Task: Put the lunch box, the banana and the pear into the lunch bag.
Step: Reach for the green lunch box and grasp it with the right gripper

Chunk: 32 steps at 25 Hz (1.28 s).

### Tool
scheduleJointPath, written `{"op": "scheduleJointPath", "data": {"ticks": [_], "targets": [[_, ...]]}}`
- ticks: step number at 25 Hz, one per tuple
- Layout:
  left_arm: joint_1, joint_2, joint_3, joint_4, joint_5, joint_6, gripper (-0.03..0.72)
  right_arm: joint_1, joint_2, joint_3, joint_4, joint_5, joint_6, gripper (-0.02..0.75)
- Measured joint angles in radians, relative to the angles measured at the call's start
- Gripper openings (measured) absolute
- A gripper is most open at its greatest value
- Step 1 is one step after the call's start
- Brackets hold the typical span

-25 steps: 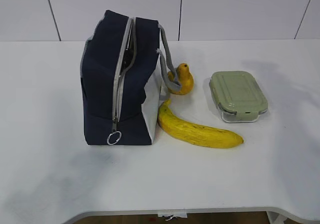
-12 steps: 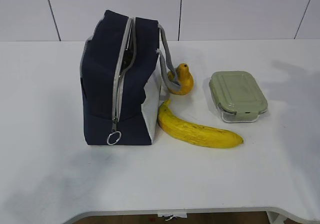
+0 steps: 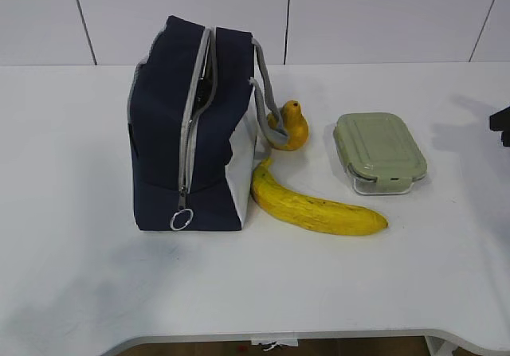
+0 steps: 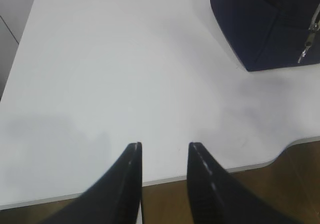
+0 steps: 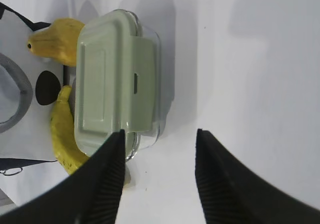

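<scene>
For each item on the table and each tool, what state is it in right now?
lunch bag: on the table, zipper partly open, nothing packed yet as far as shown
lunch box: lid on, on the table, ungrasped
banana: lying on the table beside the bag
pear: on the table, against the bag's handle
left tool: open, empty, over bare table
right tool: open, empty, above the table to the right of the lunch box

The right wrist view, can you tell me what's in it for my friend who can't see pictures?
A sage-green lidded lunch box sits on a white table, just beyond the open black tool, which holds nothing. Left of the box lie a yellow pear and part of a banana, beside the lunch bag at the frame's left edge.
</scene>
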<state>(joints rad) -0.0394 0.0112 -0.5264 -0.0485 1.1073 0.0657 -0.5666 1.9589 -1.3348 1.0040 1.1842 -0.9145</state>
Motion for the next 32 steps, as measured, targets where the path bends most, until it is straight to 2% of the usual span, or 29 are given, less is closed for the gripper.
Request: {"op": "scheduleJointPath", "data": {"ticks": [9,14,17,23,32], "targets": [[0.0,0.0,0.0,0.001,0.0,0.0,0.24,0.0,0.012,-0.01,0.019,0.0,0.0,0.355],[0.0,0.0,0.0,0.001,0.0,0.0,0.24,0.013,0.012,-0.01,0.019,0.0,0.0,0.486],[0.0,0.0,0.0,0.001,0.0,0.0,0.24,0.044,0.014,-0.01,0.019,0.0,0.0,0.539],[0.0,0.0,0.0,0.001,0.0,0.0,0.24,0.138,0.076,-0.012,0.019,-0.009,0.0,0.557],[0.0,0.0,0.0,0.001,0.0,0.0,0.24,0.168,0.179,-0.134,0.019,-0.009,0.067,0.583]]}}
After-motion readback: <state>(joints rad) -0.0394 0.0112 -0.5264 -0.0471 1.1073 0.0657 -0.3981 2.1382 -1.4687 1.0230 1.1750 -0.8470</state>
